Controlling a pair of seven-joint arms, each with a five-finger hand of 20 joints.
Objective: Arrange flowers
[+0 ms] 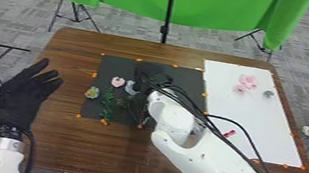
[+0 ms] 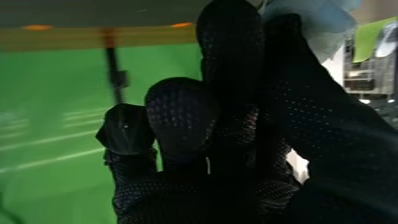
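Table (image 1: pixel 103 154), pink flower (image 1: pixel 117 82) on black mat (image 1: pixel 111 64)

- A brown wooden desk (image 1: pixel 112 158), its grain showing, with rounded far corners; it narrows toward the far edge in the head view.
- A dark, rectangular mat (image 1: pixel 106 66), flat on the desk, its far edge running nearly parallel to the desk's far edge.
- A white rectangular sheet (image 1: pixel 231 102), flat on the robot's right of the mat and just beside it, longer from near to far than the mat and reaching nearer the desk's far edge.
- Small orange marks (image 1: pixel 78 116) dotted along the edges of the mat and sheet, some at corners.
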